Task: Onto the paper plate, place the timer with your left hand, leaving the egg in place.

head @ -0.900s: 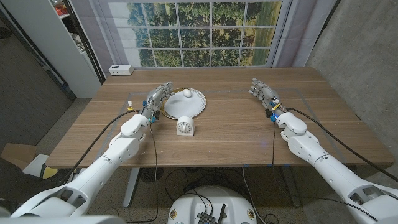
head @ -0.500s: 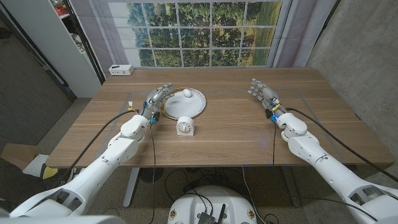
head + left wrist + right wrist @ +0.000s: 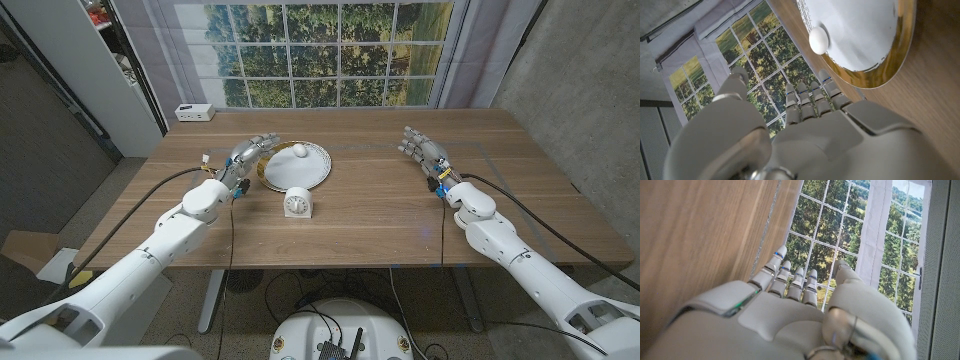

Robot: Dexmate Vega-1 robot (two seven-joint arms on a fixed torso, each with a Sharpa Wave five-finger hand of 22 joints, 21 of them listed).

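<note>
Left hand (image 3: 246, 155), released, sits left of the gold-rimmed white paper plate (image 3: 318, 170) holding a white egg (image 3: 299, 151); the small white round-faced timer (image 3: 297, 203) stands below; right hand (image 3: 423, 150) released.

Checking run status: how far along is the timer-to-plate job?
Done: nothing; the timer stands on the table, just off the paper plate. In hand: the left hand is empty beside the plate. Left: grasp, place. The egg sits on the plate; the right hand idle.
</note>
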